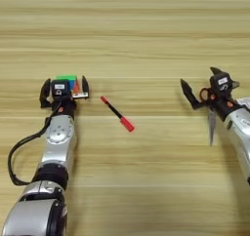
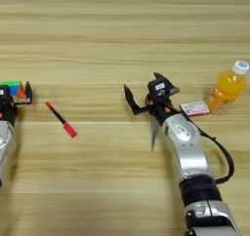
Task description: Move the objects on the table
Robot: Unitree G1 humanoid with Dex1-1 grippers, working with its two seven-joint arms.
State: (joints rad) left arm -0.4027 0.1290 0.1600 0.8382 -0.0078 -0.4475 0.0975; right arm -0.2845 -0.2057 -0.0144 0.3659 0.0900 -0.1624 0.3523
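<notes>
The puzzle cube (image 1: 68,80) sits at the left of the table (image 1: 136,30), between the spread fingers of my left gripper (image 1: 65,88), which is open; its palm hides the cube's near side. The black pen (image 1: 116,113) lies slanted in the middle, red cap toward me, untouched. At the right, my right gripper (image 2: 145,89) is open over the red handles of the scissors (image 2: 153,131). The silver blades point toward me from under the wrist.
A small red and white card (image 2: 195,108) lies just right of the right gripper. An orange juice bottle (image 2: 227,88) with a white cap stands beyond the card, near the right edge. A black cable loops beside each forearm.
</notes>
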